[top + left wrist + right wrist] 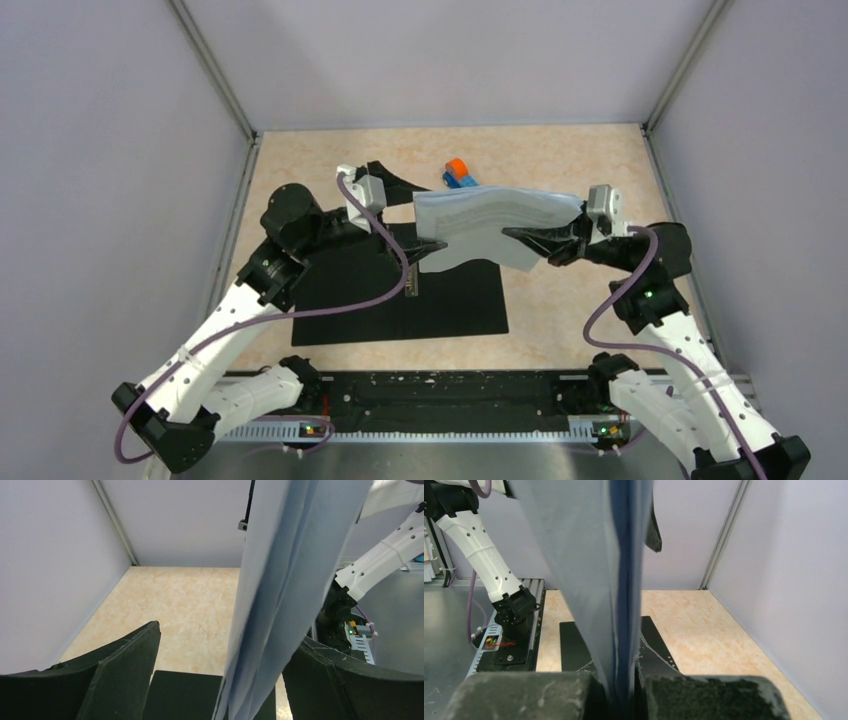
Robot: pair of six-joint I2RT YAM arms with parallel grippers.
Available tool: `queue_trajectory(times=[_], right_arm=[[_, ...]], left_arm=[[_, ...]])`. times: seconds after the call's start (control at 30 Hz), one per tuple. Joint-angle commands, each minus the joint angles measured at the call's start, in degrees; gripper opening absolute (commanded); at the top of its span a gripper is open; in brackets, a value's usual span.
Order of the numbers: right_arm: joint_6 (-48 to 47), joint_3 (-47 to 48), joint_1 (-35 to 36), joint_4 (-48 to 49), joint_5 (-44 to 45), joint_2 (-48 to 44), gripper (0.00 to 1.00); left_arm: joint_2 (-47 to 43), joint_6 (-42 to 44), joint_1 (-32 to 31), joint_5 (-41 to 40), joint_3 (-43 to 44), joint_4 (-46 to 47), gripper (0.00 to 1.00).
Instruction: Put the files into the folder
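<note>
The files (490, 225), a thin stack of white sheets, hang bowed in the air above the table. My right gripper (522, 236) is shut on their right edge; the right wrist view shows the sheets (594, 570) pinched between its jaws (624, 682). My left gripper (425, 220) is open wide around their left edge. In the left wrist view the sheets (280, 595) hang between the spread fingers (230, 635), close to the right one. The folder (350, 295) lies open and flat beneath, black inside up, with its clip strip (413, 285) in the middle. It also shows in both wrist views (185, 695) (574, 645).
A small blue-and-orange toy truck (458, 173) sits on the table just behind the files. Grey walls enclose the table on the left, back and right. The arm bases stand on a black rail (450, 395) along the near edge.
</note>
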Motion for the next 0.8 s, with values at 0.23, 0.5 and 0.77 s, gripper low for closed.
queue_trajectory(times=[0.23, 0.5, 0.77], right_arm=[[-2.1, 4.43, 0.63, -3.1, 0.37, -0.13, 0.0], [0.84, 4.38, 0.61, -2.96, 3.9, 1.27, 0.08], [12.13, 3.5, 0.62, -2.54, 10.75, 3.73, 0.45]], left_arm=[[0.78, -7.88, -0.11, 2.77, -4.38, 9.29, 0.44], [1.57, -16.8, -0.07, -5.92, -3.48, 8.11, 0.0], [2.29, -23.32, 0.21, -10.81, 3.58, -6.88, 0.0]])
